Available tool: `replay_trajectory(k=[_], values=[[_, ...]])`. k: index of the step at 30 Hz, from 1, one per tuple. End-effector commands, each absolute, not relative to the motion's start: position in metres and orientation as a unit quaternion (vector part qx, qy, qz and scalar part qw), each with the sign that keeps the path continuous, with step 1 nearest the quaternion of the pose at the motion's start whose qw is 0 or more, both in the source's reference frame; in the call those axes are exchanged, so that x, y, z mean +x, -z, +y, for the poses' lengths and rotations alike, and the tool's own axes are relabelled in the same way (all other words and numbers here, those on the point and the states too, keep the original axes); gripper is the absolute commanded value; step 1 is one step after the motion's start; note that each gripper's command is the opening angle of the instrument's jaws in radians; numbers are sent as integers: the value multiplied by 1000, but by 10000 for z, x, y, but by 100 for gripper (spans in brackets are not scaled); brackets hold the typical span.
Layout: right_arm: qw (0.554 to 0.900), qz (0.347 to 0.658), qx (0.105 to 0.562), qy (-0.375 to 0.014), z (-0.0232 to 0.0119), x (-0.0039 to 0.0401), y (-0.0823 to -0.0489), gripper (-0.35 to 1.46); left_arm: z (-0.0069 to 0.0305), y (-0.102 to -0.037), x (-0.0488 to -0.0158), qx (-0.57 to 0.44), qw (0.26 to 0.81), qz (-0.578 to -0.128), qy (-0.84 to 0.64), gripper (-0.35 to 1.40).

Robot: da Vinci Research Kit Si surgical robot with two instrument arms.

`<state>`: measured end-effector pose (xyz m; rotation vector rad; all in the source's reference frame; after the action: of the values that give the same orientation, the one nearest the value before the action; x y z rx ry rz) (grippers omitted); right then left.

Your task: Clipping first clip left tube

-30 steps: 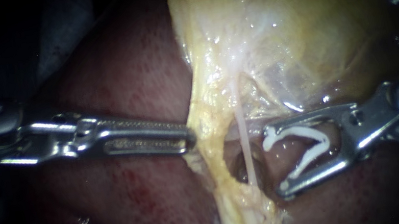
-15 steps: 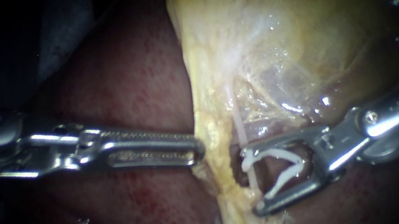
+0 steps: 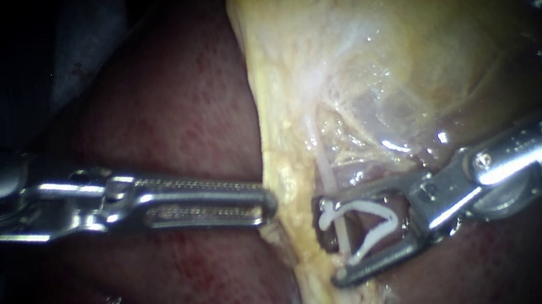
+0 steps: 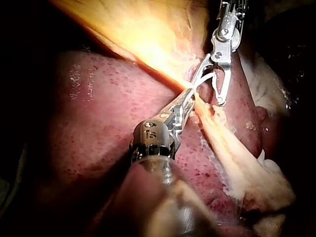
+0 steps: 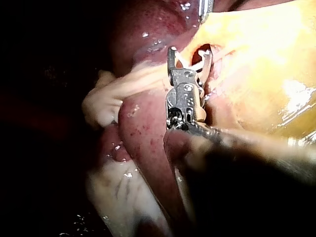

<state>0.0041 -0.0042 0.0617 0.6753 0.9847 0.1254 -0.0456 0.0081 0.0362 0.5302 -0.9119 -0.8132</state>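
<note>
No readable text except a short marking, like "IS", on the left instrument

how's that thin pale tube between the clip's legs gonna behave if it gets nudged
Likely floppy: the tube is thread-thin beside the right instrument, so a light push should bend it aside. Probably slippery: the gallbladder above glistens wet, so the tube may slide along the clip. Looks fragile; a hard tug might tear it.

Both shafts are cut off by the edges of the endoscope view: the left instrument (image 3: 267,205) at the left, the right instrument (image 3: 328,241) at the right. The thin tube (image 3: 324,166) goes between the clip's legs — it stays visible down to the lower jaw. In the right wrist view the near shaft is blurred.
</note>
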Motion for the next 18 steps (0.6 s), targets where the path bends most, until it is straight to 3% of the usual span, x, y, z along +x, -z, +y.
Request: replay_trajectory(k=[1, 18], values=[[825, 463, 320, -58, -43, 44, -617, 60, 81, -362, -456, 246, 786, -423, 377, -35], [819, 451, 350, -56, -64, 84, -614, 58, 82, -363, -456, 246, 786, -423, 377, -35]])
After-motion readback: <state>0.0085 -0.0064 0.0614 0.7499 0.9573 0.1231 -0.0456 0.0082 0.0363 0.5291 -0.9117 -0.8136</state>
